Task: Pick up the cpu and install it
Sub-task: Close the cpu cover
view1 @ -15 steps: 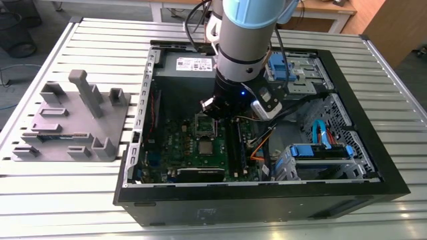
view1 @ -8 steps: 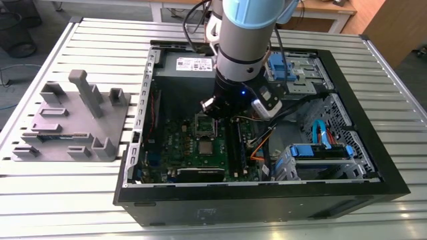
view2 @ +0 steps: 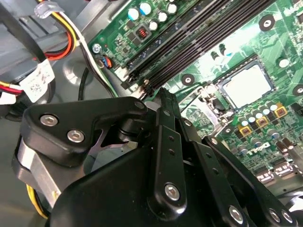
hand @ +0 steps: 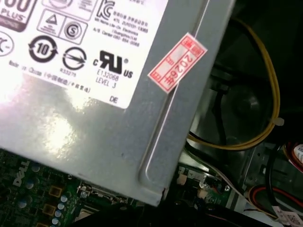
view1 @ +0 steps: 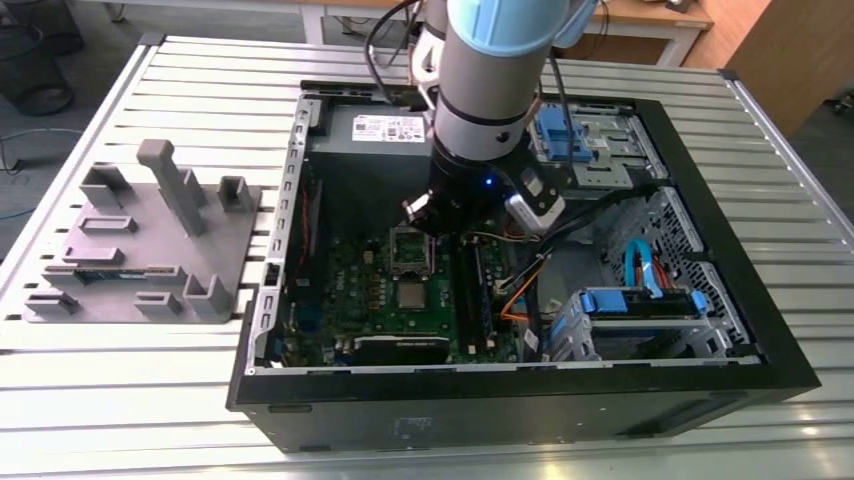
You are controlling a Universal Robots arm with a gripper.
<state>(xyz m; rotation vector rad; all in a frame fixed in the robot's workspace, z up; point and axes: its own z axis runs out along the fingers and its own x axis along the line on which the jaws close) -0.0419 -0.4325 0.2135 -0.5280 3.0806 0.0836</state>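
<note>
The cpu point(view1: 412, 294) is a small shiny square chip lying flat in its socket on the green motherboard point(view1: 360, 300) inside the open computer case. In the second wrist view the cpu point(view2: 247, 85) shows pale and bright, framed by the socket. A hollow silver metal frame point(view1: 411, 250) stands just behind it. My gripper point(view1: 461, 230) hangs over the board, above and slightly to the exterior view's right of the cpu, close to the frame. The gripper's black linkage point(view2: 165, 123) covers much of the second wrist view and points toward the memory slots point(view2: 189, 42).
The silver power supply point(hand: 94, 94) lies at the back of the case. Yellow and orange cables point(view1: 514, 300) run beside the board. Blue drive brackets point(view1: 641, 300) fill the case's right side. A grey parts fixture point(view1: 147, 240) stands on the slatted table at the exterior view's left.
</note>
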